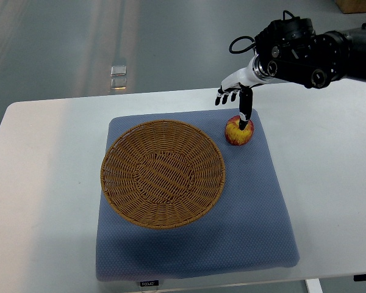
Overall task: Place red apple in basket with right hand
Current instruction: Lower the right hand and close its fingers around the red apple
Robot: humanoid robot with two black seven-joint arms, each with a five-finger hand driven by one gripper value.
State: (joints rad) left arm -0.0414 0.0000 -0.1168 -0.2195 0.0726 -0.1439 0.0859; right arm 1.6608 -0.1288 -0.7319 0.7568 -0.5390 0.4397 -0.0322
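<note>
A red and yellow apple [238,132] sits on the blue mat [256,201], just right of the round wicker basket [163,173], which is empty. My right hand [235,93] comes in from the upper right and hovers over the apple. Its fingers [227,94] are spread and hold nothing. One dark finger [245,108] points down and reaches the top of the apple. The left arm does not show.
The mat lies on a white table [43,183]. The table's far edge runs behind the hand, with grey floor beyond. A small shiny object [117,75] lies on the floor at the back.
</note>
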